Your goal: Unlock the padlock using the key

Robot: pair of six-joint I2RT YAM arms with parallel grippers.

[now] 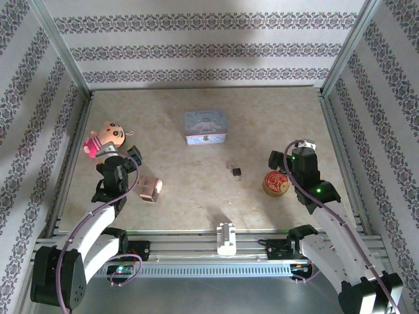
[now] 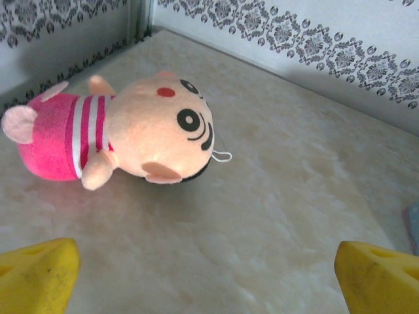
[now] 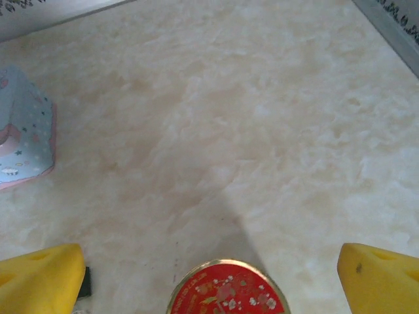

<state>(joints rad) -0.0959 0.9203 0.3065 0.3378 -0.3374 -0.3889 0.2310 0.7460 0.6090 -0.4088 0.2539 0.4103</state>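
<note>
The padlock [image 1: 236,172] is a tiny dark lump on the beige table, mid-right. A smaller speck just behind it [image 1: 230,163] may be the key; it is too faint to tell. My right gripper [image 1: 288,154] hovers right of the padlock and stands open [image 3: 209,288], with a red round tin [image 3: 226,291] low between its yellow fingers [image 3: 42,278] but untouched. A dark corner [image 3: 86,282] peeks past the left finger. My left gripper [image 1: 112,156] is open [image 2: 206,288] at the far left, facing a pink plush doll [image 2: 144,127], with nothing between its fingers.
A pale-blue printed tin box [image 1: 205,127] stands at the back centre. The red tin [image 1: 276,184] sits below the right gripper. A small pink and white object [image 1: 149,188] lies by the left arm. A white block [image 1: 226,237] rests on the near rail. Walls enclose three sides.
</note>
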